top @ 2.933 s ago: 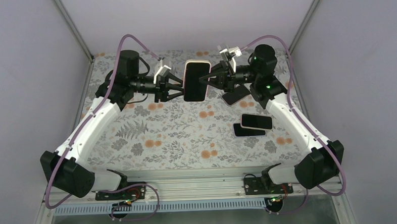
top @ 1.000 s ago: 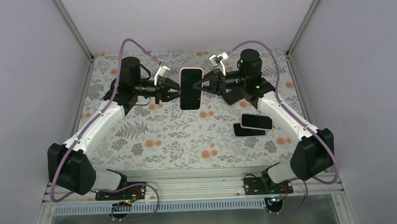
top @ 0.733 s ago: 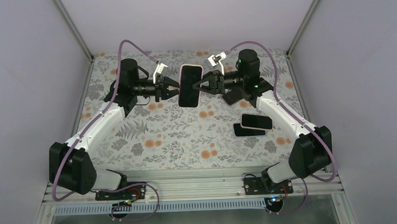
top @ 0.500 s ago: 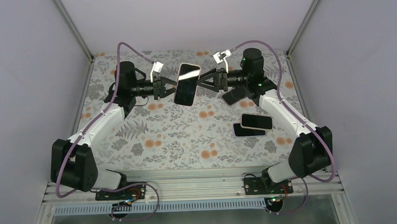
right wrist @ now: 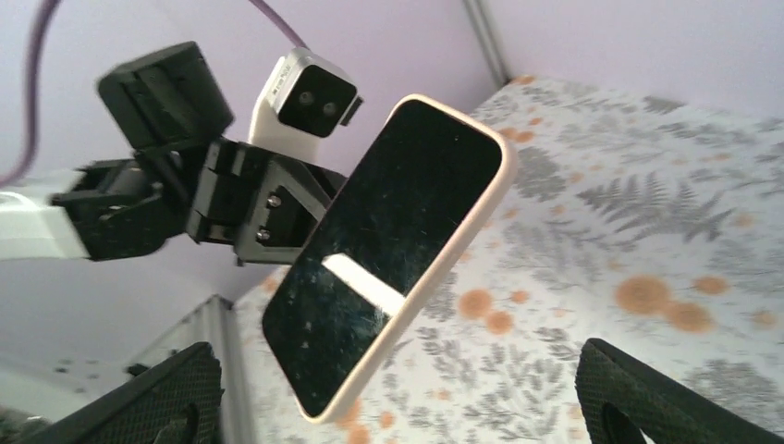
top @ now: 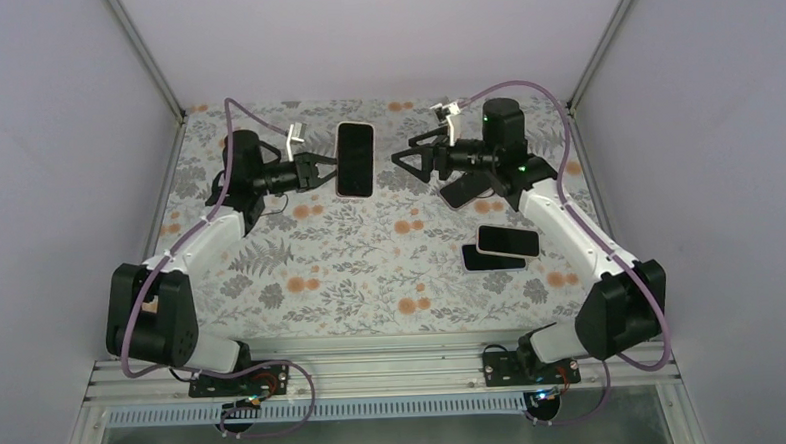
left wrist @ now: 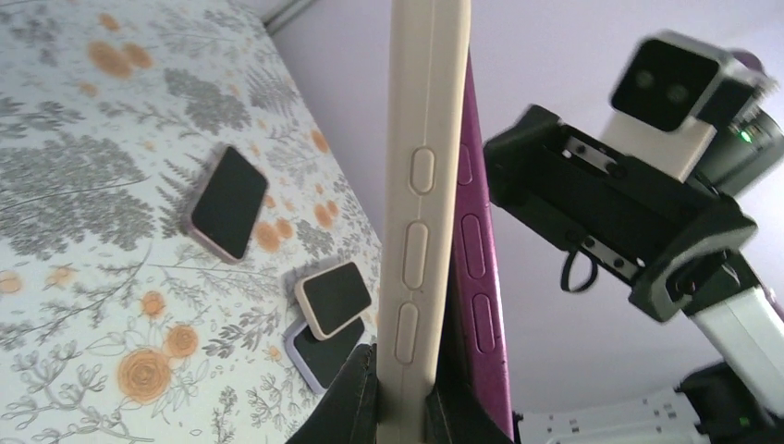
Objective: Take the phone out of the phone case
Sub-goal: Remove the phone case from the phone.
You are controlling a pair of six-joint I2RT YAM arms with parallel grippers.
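Table (top: 301, 276) and two raised arms, with the cased phone (top: 354, 160) held up at upper centre.
The left gripper (top: 328, 165) is clamped on the edge of the cream phone case (left wrist: 427, 111), so that the screen side is presented to the right gripper (top: 407, 165), whose jaws are spread wide and touch nothing. A purple phone edge is seen beside the cream shell in the left wrist view, apparently partly prised out.

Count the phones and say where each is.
4. A cased phone in the left gripper; a dark phone on the mat under the right arm; a cream-edged phone overlapping a lower phone. Arms may hide more.
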